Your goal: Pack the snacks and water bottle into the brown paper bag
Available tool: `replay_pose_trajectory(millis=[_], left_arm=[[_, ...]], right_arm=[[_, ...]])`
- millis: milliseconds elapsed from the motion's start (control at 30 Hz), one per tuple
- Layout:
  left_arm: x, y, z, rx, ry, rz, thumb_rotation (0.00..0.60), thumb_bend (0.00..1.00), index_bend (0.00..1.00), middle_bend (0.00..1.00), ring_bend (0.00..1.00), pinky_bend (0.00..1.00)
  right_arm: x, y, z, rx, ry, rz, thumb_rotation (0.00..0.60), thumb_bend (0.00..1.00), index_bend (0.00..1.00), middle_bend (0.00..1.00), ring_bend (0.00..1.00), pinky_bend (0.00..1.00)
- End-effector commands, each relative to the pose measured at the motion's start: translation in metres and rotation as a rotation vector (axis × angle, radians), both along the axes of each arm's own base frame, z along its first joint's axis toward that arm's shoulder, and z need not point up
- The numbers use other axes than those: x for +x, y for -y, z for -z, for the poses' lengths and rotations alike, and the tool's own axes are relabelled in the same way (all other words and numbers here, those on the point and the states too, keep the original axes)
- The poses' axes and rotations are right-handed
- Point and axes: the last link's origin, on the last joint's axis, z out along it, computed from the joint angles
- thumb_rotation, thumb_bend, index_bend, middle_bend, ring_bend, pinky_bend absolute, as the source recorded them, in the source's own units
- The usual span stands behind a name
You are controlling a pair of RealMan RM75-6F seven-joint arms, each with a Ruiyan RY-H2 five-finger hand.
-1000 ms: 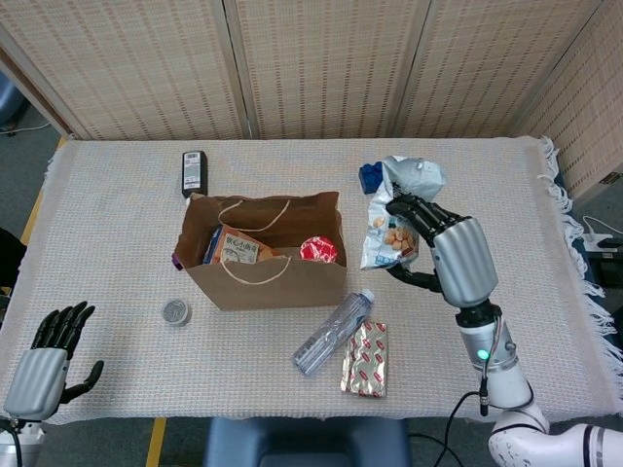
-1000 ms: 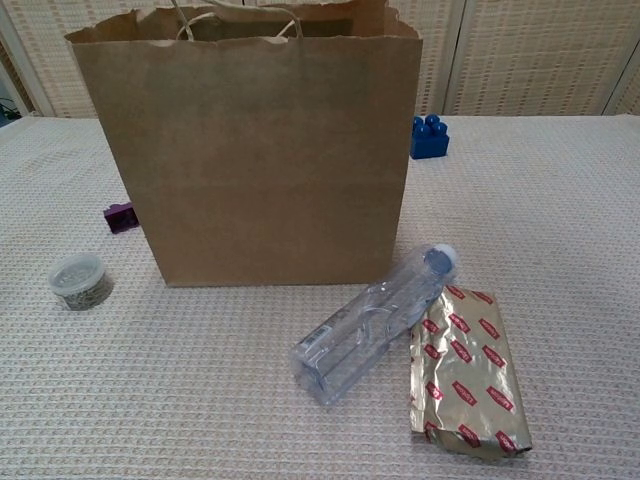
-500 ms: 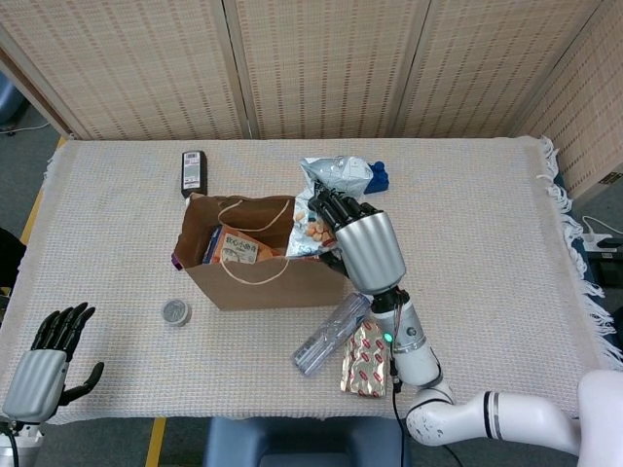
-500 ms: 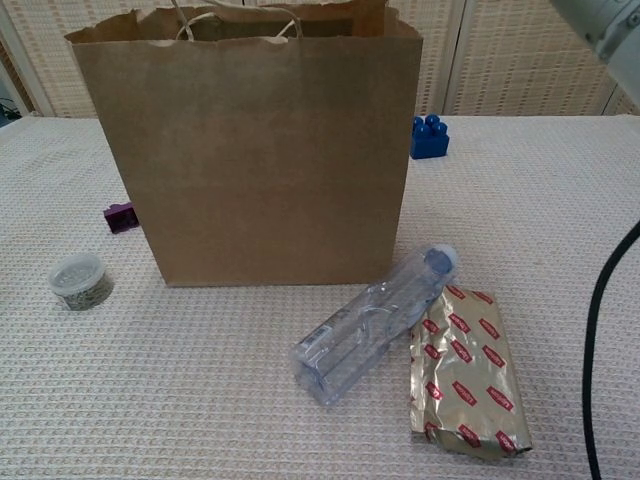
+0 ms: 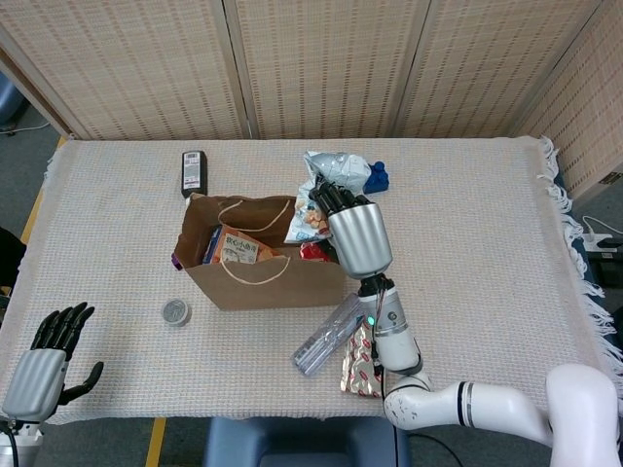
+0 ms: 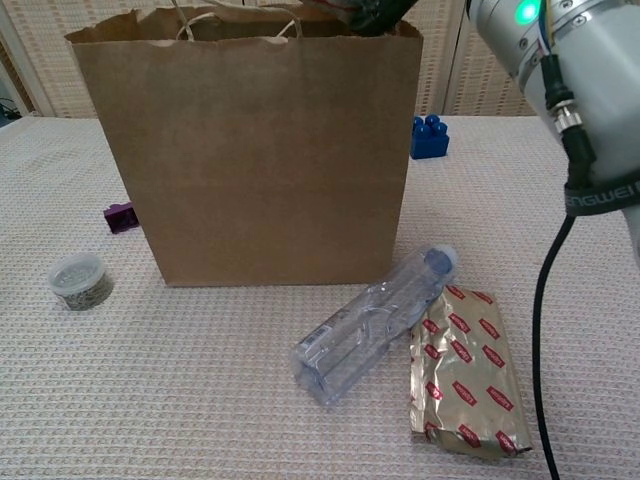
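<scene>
The brown paper bag (image 5: 282,281) (image 6: 260,160) stands open at the table's middle with an orange snack pack (image 5: 238,247) and a red-lidded item (image 5: 312,251) inside. My right hand (image 5: 355,233) hovers over the bag's right end, gripping a silvery snack bag (image 5: 329,180) whose lower part hangs at the bag's mouth. A clear water bottle (image 5: 333,333) (image 6: 375,324) lies in front of the bag, beside a gold-and-red snack pack (image 5: 358,365) (image 6: 466,371). My left hand (image 5: 47,358) hovers open at the near left edge.
A black remote (image 5: 194,172) lies behind the bag. A small round tin (image 5: 175,312) (image 6: 79,280) sits front left. A blue block (image 5: 378,176) (image 6: 428,137) is behind the bag's right side, and a purple block (image 6: 121,216) is at its left.
My right hand carried the silvery snack bag leftward from the table's right side to above the paper bag's right end. The left hand has not moved.
</scene>
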Motion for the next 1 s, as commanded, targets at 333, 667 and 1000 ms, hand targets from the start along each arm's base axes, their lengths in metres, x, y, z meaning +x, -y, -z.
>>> replay_pose_trajectory(millis=[333,667,1000], left_arm=[[0.001,0.000,-0.001,0.003,0.005,0.002,0.600,0.36,0.00,0.00,0.00,0.03],[0.002,0.000,-0.002,0.006,0.005,0.007,0.600,0.36,0.00,0.00,0.00,0.03],[-0.001,-0.001,-0.001,0.005,0.001,-0.003,0.600,0.36,0.00,0.00,0.00,0.03]], right_arm=[[0.013,-0.009,0.006,0.006,0.044,-0.047,0.600,0.05,0.00,0.19,0.13,0.29],[0.009,-0.014,0.007,0.030,0.044,-0.043,0.600,0.02,0.00,0.15,0.10,0.24],[0.006,-0.021,-0.032,0.015,0.201,-0.114,0.600,0.02,0.00,0.15,0.10,0.24]])
